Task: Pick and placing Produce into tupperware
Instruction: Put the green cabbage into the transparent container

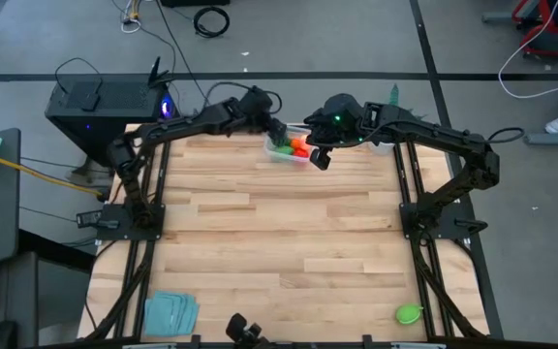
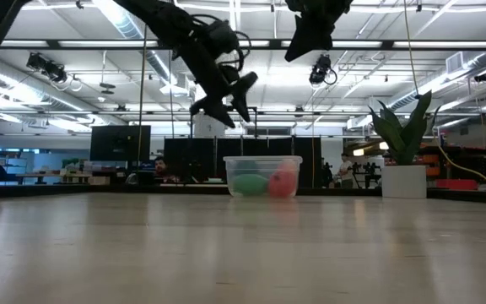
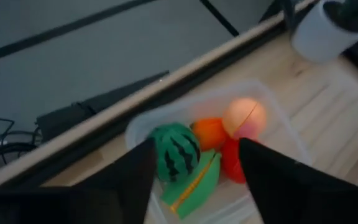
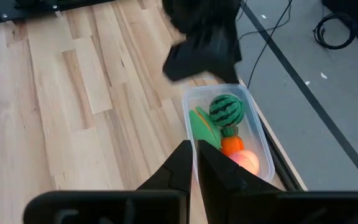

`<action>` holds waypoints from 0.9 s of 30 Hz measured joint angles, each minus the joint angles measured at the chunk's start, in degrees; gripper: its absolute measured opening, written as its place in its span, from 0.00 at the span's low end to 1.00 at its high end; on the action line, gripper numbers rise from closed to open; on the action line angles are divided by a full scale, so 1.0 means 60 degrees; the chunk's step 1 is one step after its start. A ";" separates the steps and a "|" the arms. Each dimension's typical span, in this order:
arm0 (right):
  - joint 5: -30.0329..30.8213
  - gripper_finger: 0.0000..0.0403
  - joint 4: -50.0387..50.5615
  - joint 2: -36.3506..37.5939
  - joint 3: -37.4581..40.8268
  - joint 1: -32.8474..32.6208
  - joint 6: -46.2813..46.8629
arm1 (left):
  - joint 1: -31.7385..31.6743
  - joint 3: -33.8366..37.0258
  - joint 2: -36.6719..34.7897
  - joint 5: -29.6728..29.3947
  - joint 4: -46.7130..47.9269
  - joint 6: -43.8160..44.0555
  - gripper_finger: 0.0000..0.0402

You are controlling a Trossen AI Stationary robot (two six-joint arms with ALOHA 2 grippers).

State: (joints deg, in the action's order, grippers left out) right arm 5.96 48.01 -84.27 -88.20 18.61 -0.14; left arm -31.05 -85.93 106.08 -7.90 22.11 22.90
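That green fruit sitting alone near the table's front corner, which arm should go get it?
Probably the right arm. The green fruit lies on the right side of the table, below that arm's base. The right hand is shut and empty above the tupperware; the left hand hovers there too, but farther across.

Clear plastic tupperware, wood table

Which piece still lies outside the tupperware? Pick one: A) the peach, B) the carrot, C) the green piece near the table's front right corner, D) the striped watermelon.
C: the green piece lies alone on the table, far from the tupperware, which holds the others.
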 joint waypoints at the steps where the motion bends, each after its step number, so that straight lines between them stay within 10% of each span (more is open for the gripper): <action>1: 0.0000 0.08 0.0000 0.0000 0.0000 0.0000 0.0000 | -0.0026 0.0000 -0.0140 -0.0004 0.0042 -0.0007 0.54; 10: 0.0000 0.08 0.0000 0.0000 0.0000 0.0000 0.0000 | 0.0191 0.0001 -0.1460 0.0000 0.0169 -0.1597 0.04; 27: 0.0000 0.08 -0.0206 0.0000 0.0000 0.0000 0.0029 | 0.1946 0.0004 -0.3844 -0.0004 0.1774 -0.2251 0.02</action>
State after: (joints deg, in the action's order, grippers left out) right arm 5.96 46.78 -84.27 -88.20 18.61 0.03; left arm -19.37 -85.91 83.01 -7.92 32.75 9.39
